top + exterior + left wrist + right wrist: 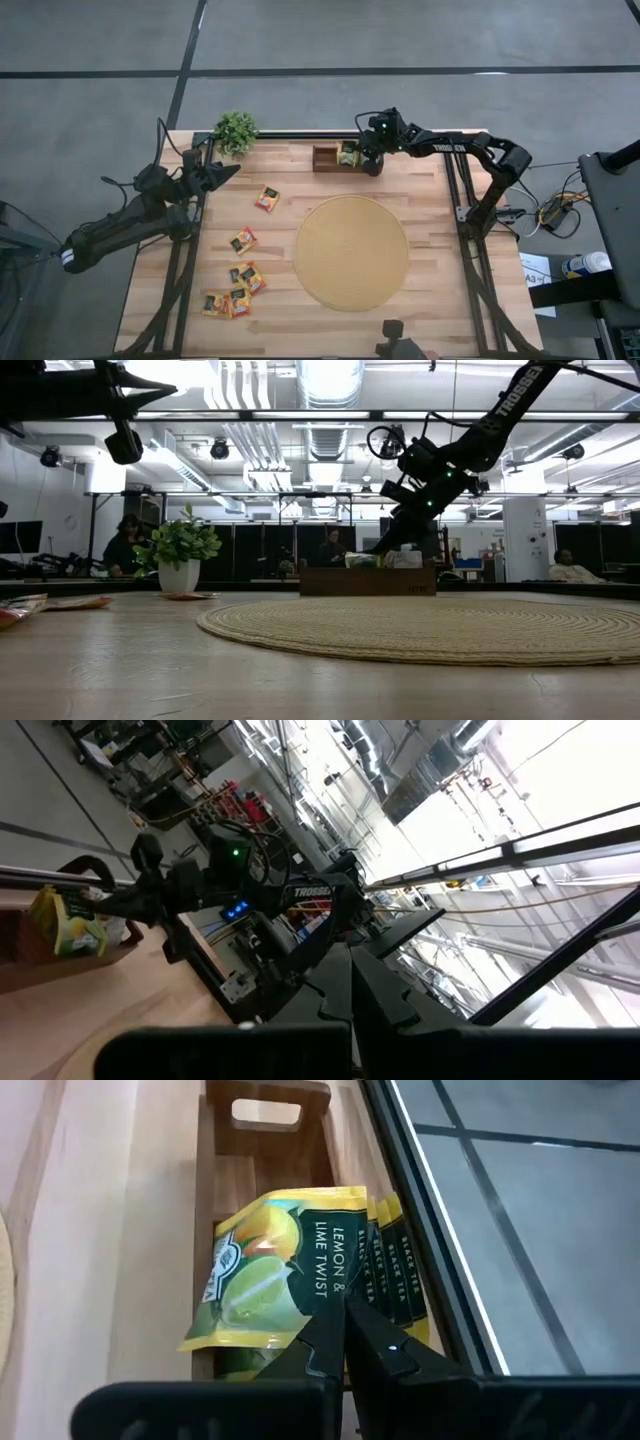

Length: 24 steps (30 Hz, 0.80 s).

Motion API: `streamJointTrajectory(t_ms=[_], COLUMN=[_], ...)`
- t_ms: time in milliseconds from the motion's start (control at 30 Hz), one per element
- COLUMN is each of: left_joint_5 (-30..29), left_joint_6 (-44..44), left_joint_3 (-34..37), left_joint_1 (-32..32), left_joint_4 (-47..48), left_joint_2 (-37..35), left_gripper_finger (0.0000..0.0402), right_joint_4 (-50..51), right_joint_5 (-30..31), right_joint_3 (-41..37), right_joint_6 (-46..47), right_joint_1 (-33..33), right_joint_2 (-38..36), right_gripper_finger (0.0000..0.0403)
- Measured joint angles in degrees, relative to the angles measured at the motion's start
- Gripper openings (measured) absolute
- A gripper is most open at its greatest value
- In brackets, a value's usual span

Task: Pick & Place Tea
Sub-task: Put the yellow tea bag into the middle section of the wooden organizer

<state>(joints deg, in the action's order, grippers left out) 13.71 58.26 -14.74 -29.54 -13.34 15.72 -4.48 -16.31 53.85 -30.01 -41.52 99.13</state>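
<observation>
The right gripper [372,166], closed on a tea sachet, hovers at the wooden tray [326,158] on the far desk [440,215], where yellow-green tea sachets [290,1270] stand. Other sachets [242,240] lie left; the left gripper [232,171] is closed, empty.

A light wooden table [430,260] carries a large round woven mat [351,252], a potted plant [236,131] near the left fingers, a wooden tray [328,158] by the right fingers, and loose tea sachets [240,285] scattered below the left fingers.
</observation>
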Motion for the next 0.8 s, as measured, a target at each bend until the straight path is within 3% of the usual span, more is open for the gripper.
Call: streamJointTrajectory(t_ms=[600, 800], left_joint_5=[-0.4, -0.4], left_joint_6=[0.4, 0.5], left_joint_3=[0.0, 0.0], left_joint_1=[0.0, 0.0], left_joint_4=[0.0, 0.0], left_joint_2=[0.0, 0.0], left_gripper_finger=[0.0000, 0.0000], right_joint_4=[-2.0, -0.2], right_joint_5=[3.0, 5.8], right_joint_3=[0.1, 0.1], right_joint_6=[-1.4, -1.7], right_joint_1=[-0.1, -0.1], right_joint_2=[0.0, 0.0], right_gripper_finger=[0.0009, 0.0045])
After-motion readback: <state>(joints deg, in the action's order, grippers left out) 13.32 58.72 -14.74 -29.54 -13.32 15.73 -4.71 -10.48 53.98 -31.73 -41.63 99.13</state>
